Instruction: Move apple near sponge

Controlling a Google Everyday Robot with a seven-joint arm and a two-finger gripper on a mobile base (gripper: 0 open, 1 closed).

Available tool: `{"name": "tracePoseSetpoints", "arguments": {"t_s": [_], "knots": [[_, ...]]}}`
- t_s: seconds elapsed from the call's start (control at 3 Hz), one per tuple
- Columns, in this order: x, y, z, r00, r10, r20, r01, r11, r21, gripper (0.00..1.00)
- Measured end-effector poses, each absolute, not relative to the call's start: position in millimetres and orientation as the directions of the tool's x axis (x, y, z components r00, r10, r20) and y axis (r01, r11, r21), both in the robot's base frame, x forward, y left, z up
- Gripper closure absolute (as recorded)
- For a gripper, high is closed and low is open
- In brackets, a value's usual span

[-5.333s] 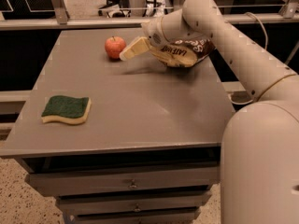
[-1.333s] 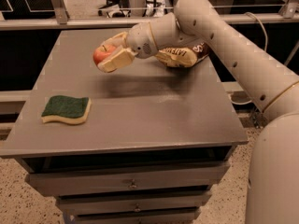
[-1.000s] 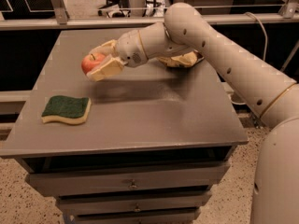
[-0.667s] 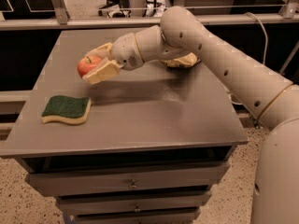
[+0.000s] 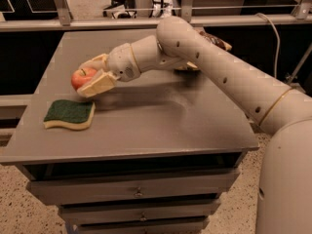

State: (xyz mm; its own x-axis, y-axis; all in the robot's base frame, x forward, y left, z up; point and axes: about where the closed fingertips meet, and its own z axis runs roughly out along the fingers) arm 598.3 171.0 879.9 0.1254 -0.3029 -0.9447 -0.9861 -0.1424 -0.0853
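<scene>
Grey worktop (image 5: 161,126) over drawers. Gripper (image 5: 87,78) at left side, fingers clamped on apple (image 5: 79,77), just behind sponge (image 5: 69,114), not touching it. Sponge lay flat near front-left edge.

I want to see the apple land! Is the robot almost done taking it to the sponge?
Almost. Done: the claw is shut on the apple, which looks lifted off the table. In hand: the apple hangs just behind the sponge, very close to it. Left: set the apple down beside the sponge and let go.
</scene>
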Motion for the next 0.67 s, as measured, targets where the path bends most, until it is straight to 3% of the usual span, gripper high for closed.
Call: {"name": "tracePoseSetpoints", "arguments": {"t_s": [0.33, 0.67], "knots": [[597.6, 175.4, 871.0, 0.123, -0.298, -0.947, -0.985, -0.153, -0.079, 1.0], [599.3, 177.2, 865.1, 0.127, -0.29, -0.949, -0.983, -0.166, -0.081, 0.87]]}}
